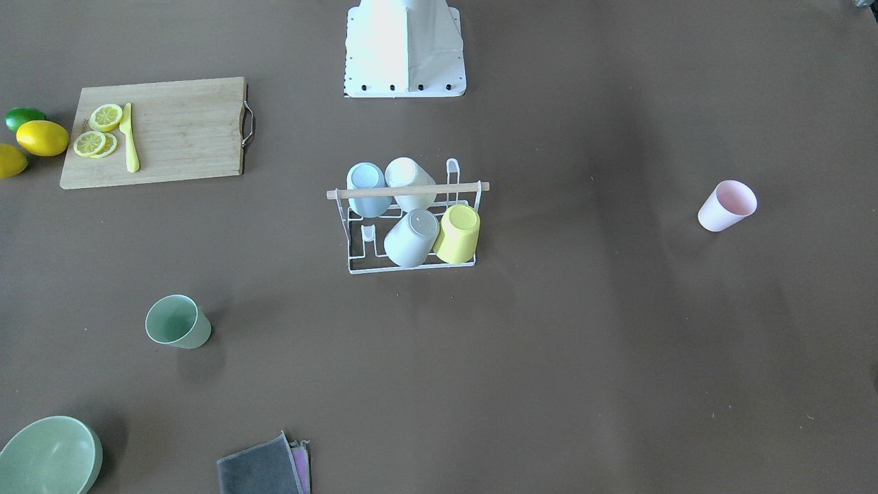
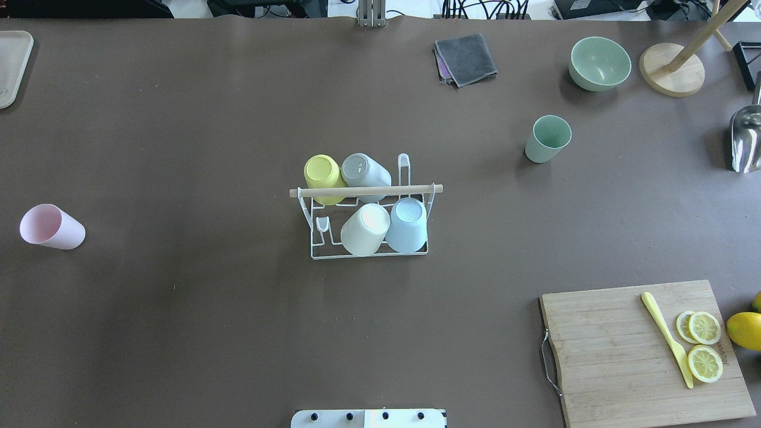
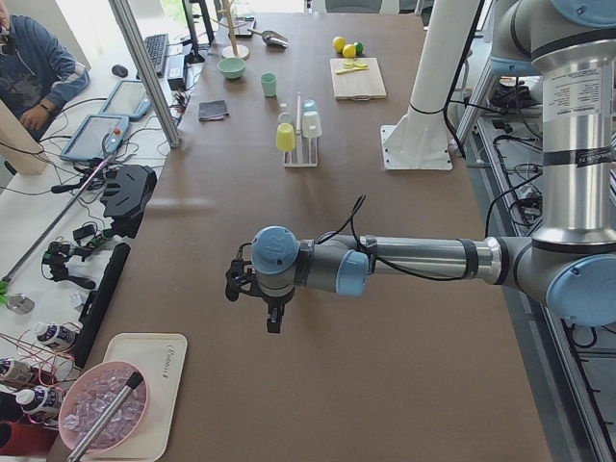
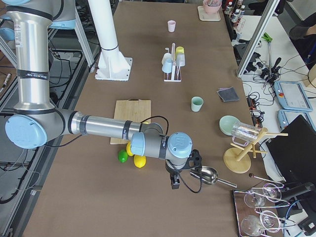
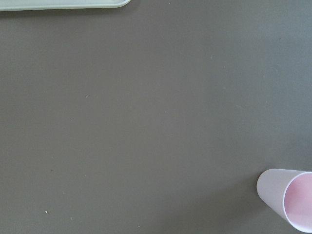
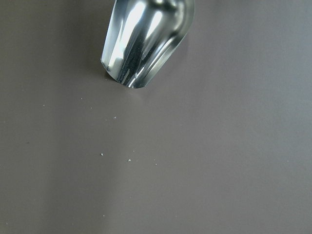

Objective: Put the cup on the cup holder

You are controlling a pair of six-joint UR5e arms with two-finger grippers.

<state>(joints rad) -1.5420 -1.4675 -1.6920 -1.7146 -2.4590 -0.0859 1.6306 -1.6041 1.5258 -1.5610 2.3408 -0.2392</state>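
Overhead and front cameras face each other over the cup holder (image 2: 368,191); wrist cameras view the table (image 5: 146,122) closely beneath the fingers (image 3: 273,322).

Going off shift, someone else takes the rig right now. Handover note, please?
Left tool: seen from the side only, open or shut unclear; nothing visibly held. Right tool: same, near the metal scoop.
Cup holder mid-table, carrying the yellow cup, grey cup, cream cup and blue cup, all inverted.
Loose, upright: pink cup on the robot's left, green cup on its right.
Left to do: neither is grasped; two prongs look free.
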